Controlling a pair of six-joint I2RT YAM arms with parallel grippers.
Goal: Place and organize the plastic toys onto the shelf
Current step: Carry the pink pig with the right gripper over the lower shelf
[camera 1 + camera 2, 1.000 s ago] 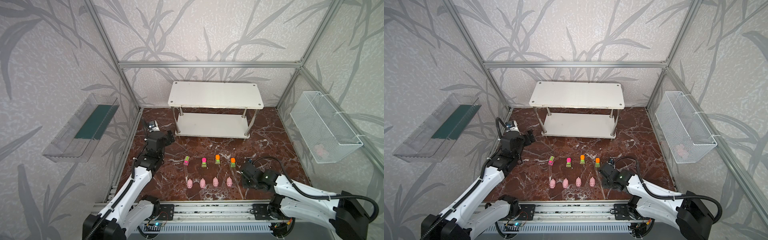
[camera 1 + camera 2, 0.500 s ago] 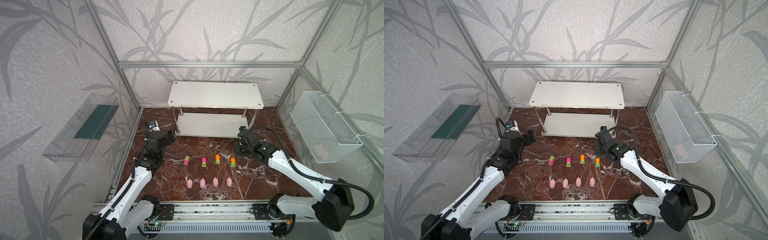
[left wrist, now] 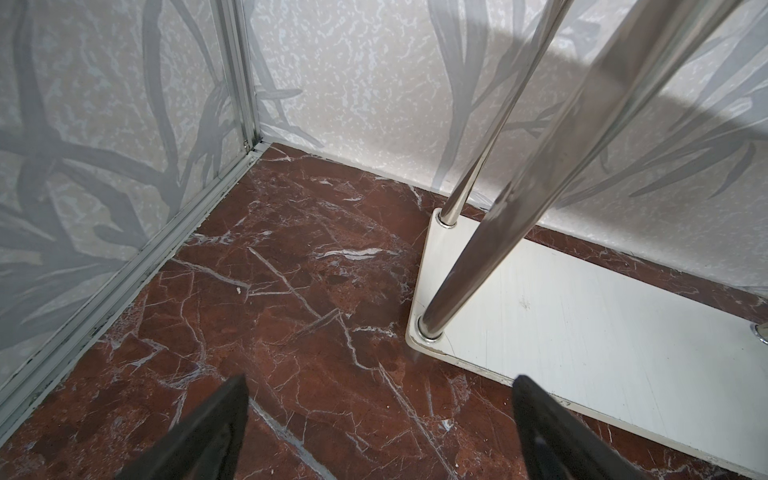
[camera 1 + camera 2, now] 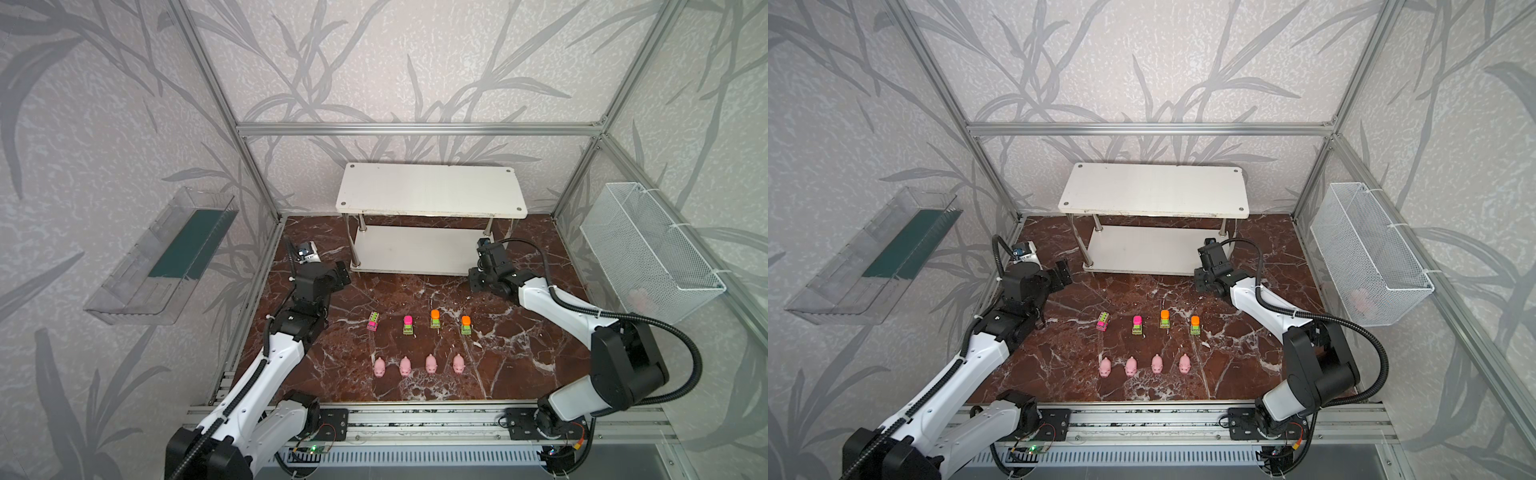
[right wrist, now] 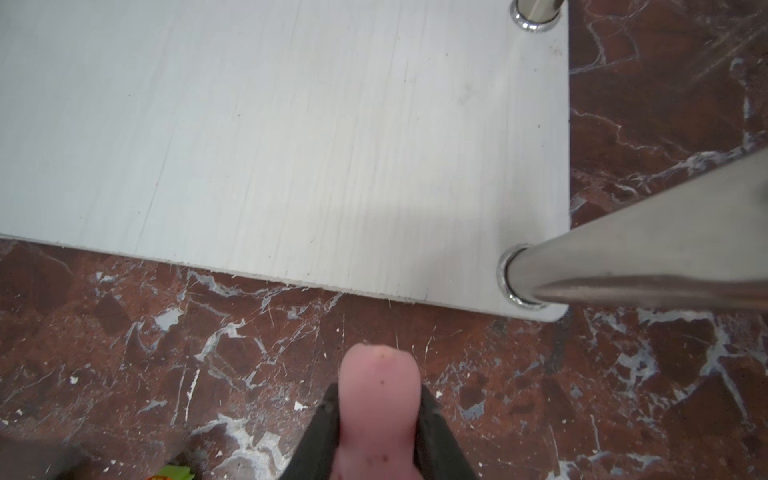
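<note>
Right arm [image 4: 540, 297] has swung to the shelf [image 4: 428, 189], fingers [image 5: 436, 440] gripping a pig [image 5: 378, 407]; left fingers [image 3: 208, 436] spread wide.

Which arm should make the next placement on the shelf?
Right. The right gripper is shut on a pink pig, just short of the shelf's lower board by its front post. The left gripper is open and empty.

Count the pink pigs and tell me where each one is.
5. Four pigs stand in a row on the floor. The fifth pig is clamped in the jaws of the right gripper near the shelf. A pink blur in the wire basket might be another.
</note>
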